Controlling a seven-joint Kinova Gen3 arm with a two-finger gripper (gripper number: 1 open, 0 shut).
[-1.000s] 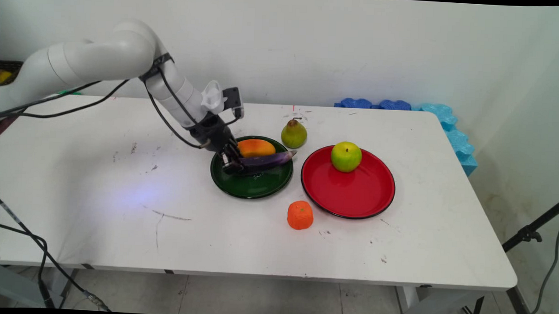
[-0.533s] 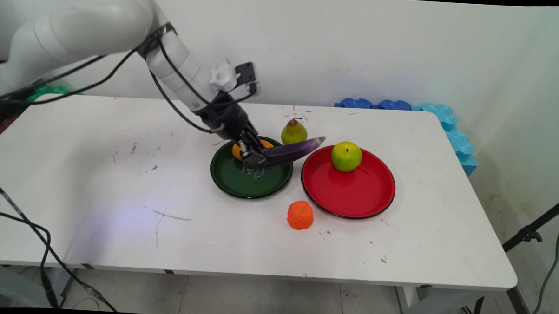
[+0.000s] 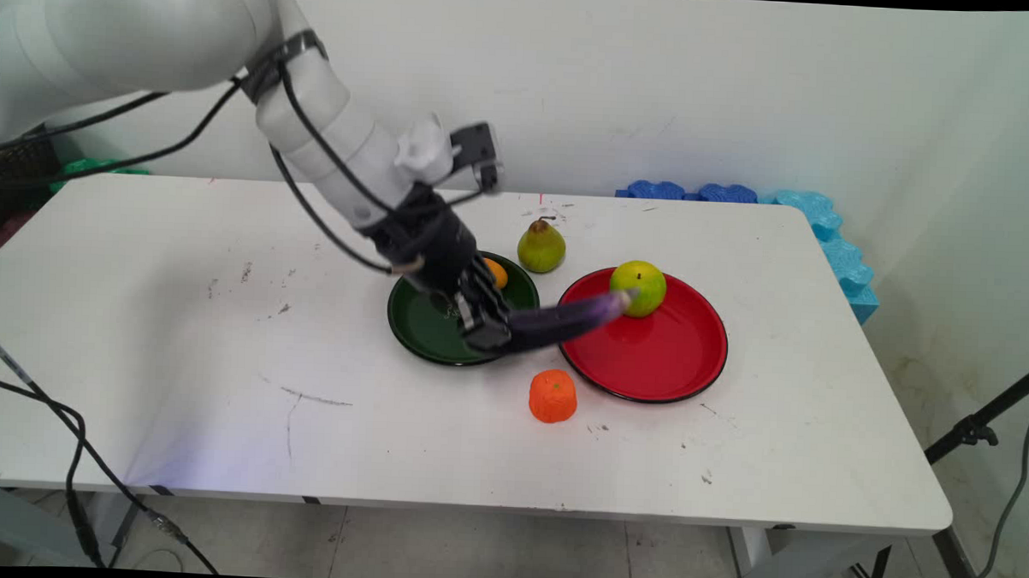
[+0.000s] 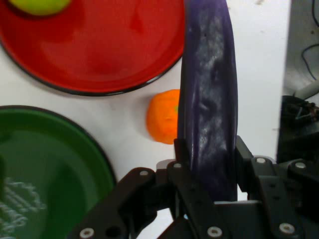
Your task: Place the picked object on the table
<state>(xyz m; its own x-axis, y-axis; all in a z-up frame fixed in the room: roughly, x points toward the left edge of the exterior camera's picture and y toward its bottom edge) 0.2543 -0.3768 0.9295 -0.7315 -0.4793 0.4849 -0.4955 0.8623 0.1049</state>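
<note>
My gripper point(image 3: 489, 327) is shut on a purple eggplant point(image 3: 565, 318), which I hold in the air over the right rim of the green plate point(image 3: 427, 333). The eggplant's tip reaches over the left part of the red plate point(image 3: 657, 362), close to the green apple point(image 3: 638, 287) on it. In the hand view the eggplant point(image 4: 209, 99) runs up between my fingers point(image 4: 182, 154), with the red plate point(image 4: 99, 50), the green plate point(image 4: 45, 174) and an orange fruit point(image 4: 162, 117) below. An orange mango point(image 3: 497, 273) lies on the green plate, partly hidden by my hand.
A green pear point(image 3: 541, 245) stands behind the two plates. The orange fruit point(image 3: 553, 396) sits on the table in front of them. Blue foam pieces point(image 3: 791, 213) lie at the table's far right corner. Black cables point(image 3: 72, 445) hang at the left.
The eggplant has been lifted off the green plate and carried right and toward the near side; its tip now reaches over the red plate. The mango stays on the green plate.
</note>
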